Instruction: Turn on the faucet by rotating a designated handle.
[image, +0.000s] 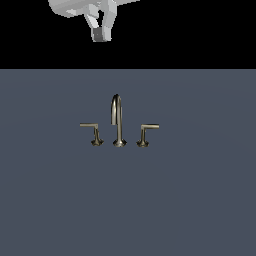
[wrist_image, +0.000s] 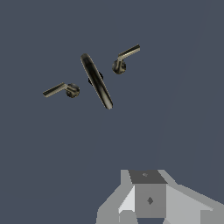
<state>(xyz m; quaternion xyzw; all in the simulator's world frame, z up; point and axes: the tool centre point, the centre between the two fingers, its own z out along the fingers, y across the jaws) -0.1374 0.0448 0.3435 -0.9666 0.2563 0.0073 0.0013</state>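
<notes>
The faucet (image: 118, 120) stands mid-surface: a tall arched spout between two L-shaped levers on flared bases. The handle (image: 148, 129) is the lever on the exterior view's right, its thin bar pointing outward, away from the spout. In the wrist view I look down on the set, with the spout (wrist_image: 97, 82) between the handle (wrist_image: 128, 53) and the other lever (wrist_image: 59, 89). My gripper (image: 100, 30) hangs high above and behind the faucet, well clear of it. Its fingers are closed together with nothing between them. Only the fingertips (wrist_image: 150, 199) show in the wrist view.
The faucet sits on a flat blue-grey surface (image: 200, 200) that fills the lower part of the exterior view. The left-hand lever (image: 91, 129) mirrors the handle on the spout's other side. Behind the surface is black background.
</notes>
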